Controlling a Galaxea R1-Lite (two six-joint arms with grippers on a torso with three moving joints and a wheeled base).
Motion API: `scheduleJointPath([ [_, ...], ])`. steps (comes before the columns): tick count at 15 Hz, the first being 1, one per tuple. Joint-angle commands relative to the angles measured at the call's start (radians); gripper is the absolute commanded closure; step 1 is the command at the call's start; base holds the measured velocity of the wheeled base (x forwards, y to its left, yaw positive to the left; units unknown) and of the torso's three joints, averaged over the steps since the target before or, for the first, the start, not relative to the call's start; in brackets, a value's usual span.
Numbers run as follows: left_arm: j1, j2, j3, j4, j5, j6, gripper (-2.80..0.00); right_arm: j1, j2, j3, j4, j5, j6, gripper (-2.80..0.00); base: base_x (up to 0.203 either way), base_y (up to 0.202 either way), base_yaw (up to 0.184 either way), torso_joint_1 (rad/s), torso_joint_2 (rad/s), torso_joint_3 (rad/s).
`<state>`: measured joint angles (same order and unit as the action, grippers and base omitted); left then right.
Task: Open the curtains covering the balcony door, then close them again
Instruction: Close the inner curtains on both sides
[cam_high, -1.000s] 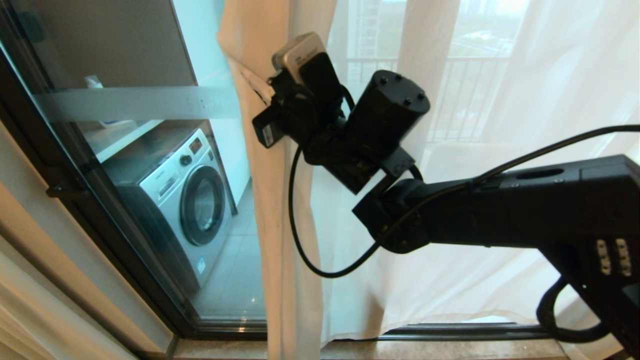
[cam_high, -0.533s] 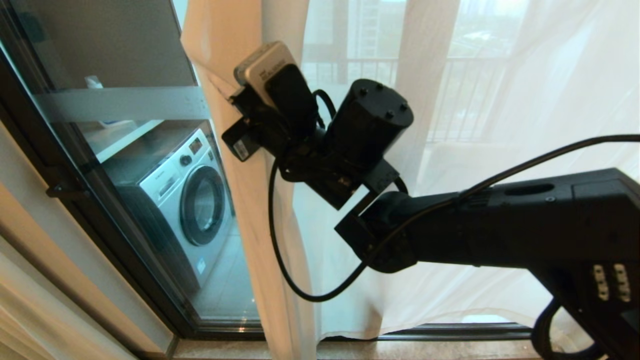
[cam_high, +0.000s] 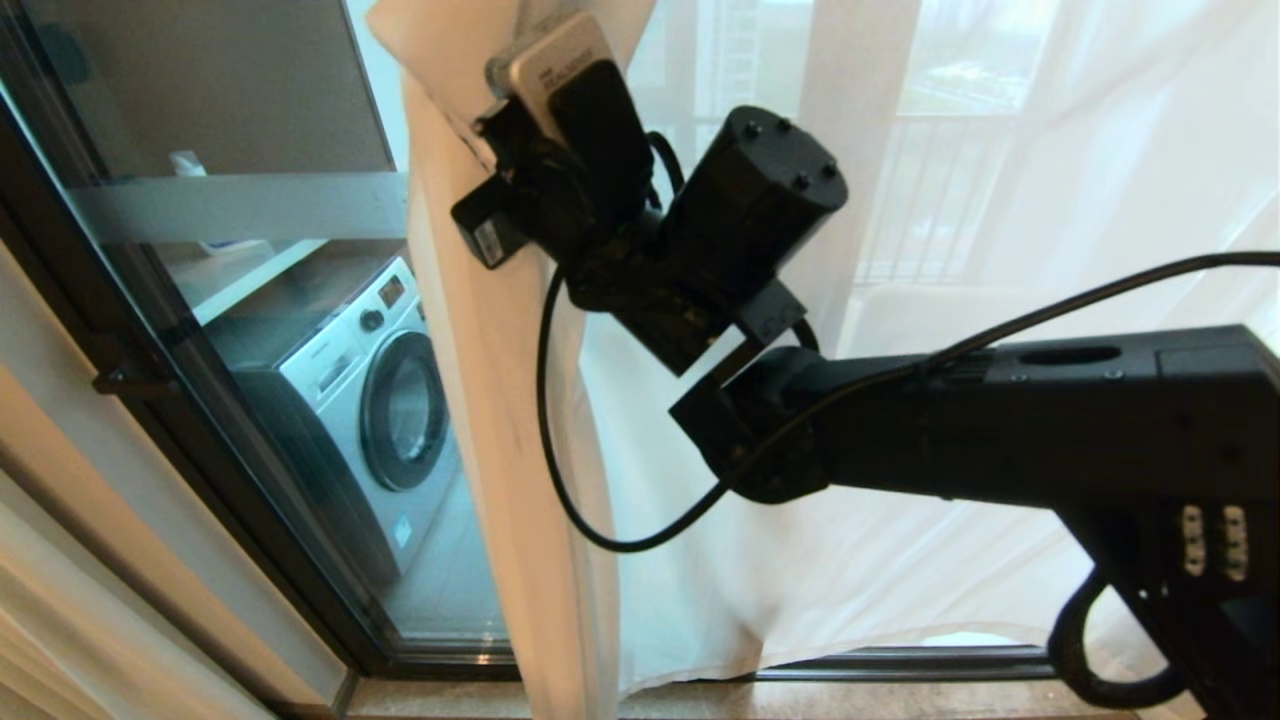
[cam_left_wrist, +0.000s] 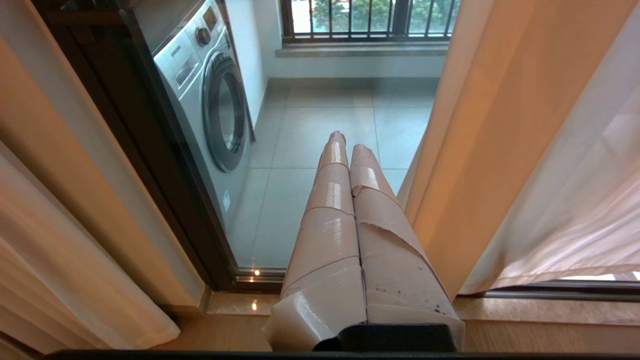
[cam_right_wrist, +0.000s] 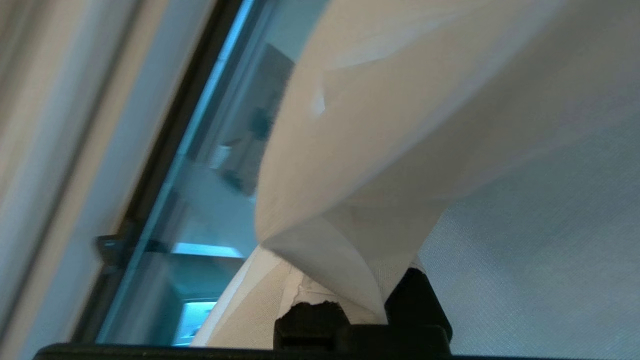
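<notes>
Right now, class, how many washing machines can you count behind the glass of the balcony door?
1. The washing machine stands behind the balcony door glass, left of the curtains, on the tiled balcony floor. Others may be hidden behind the fabric.

Daylight pours in from outside through the sheer curtains (cam_high: 1000, 300), which glow almost blown-out white on the right of the head view. Against that backlight the right arm (cam_high: 1000, 430) reads as a near-black silhouette. The balcony door (cam_high: 230, 300) glass carries soft reflections. The right wrist view is smeared with blur, the fabric close up soft and unfocused.
</notes>
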<state>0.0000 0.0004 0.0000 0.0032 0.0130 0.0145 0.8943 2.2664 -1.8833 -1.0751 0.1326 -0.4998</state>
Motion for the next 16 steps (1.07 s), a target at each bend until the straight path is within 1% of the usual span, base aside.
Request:
scheduleJointPath([
  [1,0.000,0.001,0.000,0.000,0.000,0.000,0.00,-0.025,-0.006,-0.025,-0.008,-0.004,-0.003,0.00,0.000,0.000,0.000,0.000,0.00,0.000],
  [3,0.000,0.001,0.000,0.000,0.000,0.001,0.00,-0.057,-0.020,-0.035,-0.008,-0.056,-0.003,0.00,0.000,0.000,0.000,0.000,0.00,0.000],
  [4,0.000,0.000,0.000,0.000,0.001,0.001,0.00,-0.072,-0.025,-0.041,-0.008,-0.068,-0.002,0.00,0.000,0.000,0.000,0.000,0.00,0.000],
  [11,0.000,0.000,0.000,0.000,-0.001,-0.001,0.00,-0.196,-0.038,-0.034,0.018,-0.071,-0.002,0.00,0.000,0.000,0.000,0.000,0.00,0.000],
  [15,0.000,0.000,0.000,0.000,0.000,0.001,0.00,-0.207,-0.033,-0.009,0.020,-0.071,-0.003,0.00,0.000,0.000,0.000,0.000,0.00,0.000],
  [16,0.000,0.001,0.000,0.000,0.001,0.001,0.00,-0.207,-0.033,-0.007,0.018,-0.071,-0.003,-2.80,0.000,0.000,0.000,0.000,0.00,0.000],
])
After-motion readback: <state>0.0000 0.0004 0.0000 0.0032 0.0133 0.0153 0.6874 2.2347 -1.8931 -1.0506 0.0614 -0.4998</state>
